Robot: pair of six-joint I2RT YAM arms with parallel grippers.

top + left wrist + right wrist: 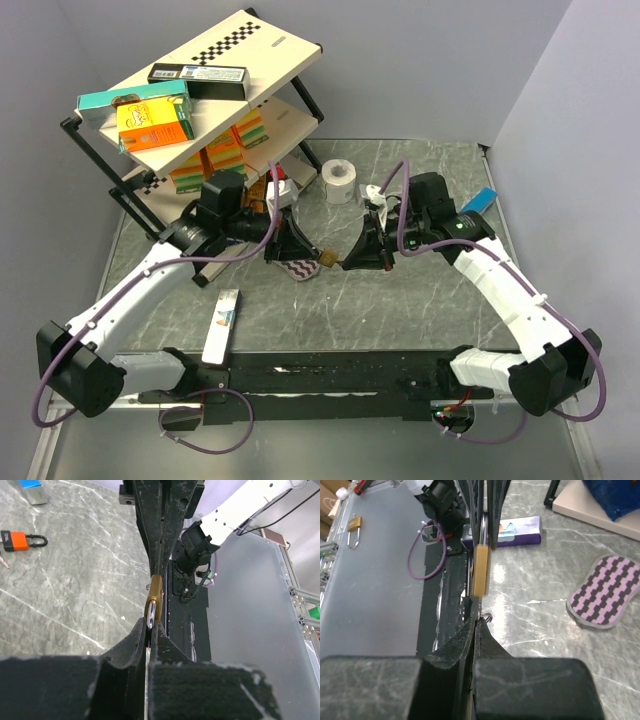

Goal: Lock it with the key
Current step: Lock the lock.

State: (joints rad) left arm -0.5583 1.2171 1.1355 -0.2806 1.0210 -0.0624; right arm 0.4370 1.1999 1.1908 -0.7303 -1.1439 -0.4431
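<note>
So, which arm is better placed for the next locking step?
Right, probably: the right end effector is shut at the brass padlock's base end, while the left end effector pinches the shackle, steadying it.

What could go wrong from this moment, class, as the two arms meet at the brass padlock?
1. The left gripper pinches the brass padlock only by its thin shackle, so a twist may swing it.
2. Only a thin bit of the key shows at the shut right gripper, so its alignment is hard to check.
3. The padlock is held above the table; a slip would drop it.
</note>
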